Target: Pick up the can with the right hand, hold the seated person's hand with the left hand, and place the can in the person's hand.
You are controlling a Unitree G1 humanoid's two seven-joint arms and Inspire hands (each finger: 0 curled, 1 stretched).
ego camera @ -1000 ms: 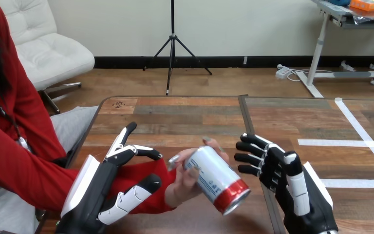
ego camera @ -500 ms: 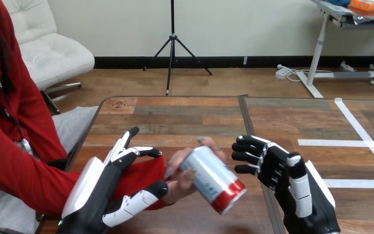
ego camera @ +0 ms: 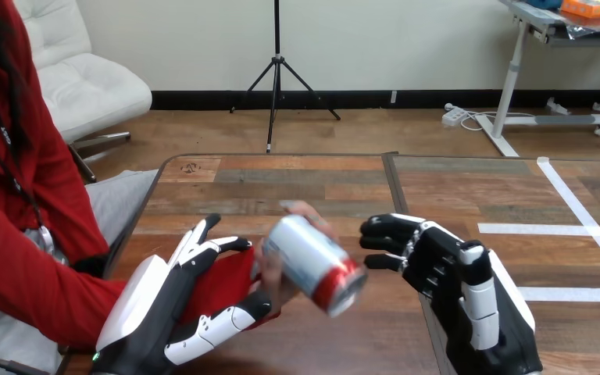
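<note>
Late stage of handover. Shows the can (ego camera: 312, 264) tilted, red end lowermost, gripped in the person's hand (ego camera: 267, 269) above the table (ego camera: 297, 176). Shows the left hand (ego camera: 173, 301) open round the person's red-sleeved wrist (ego camera: 223, 273), fingers over, thumb under. Shows the right hand (ego camera: 457, 273) just beside the can yet apart from it, fingers loosely bent on nothing. Pickup, hold and placement apparently done; only withdrawal seemingly left.
</note>
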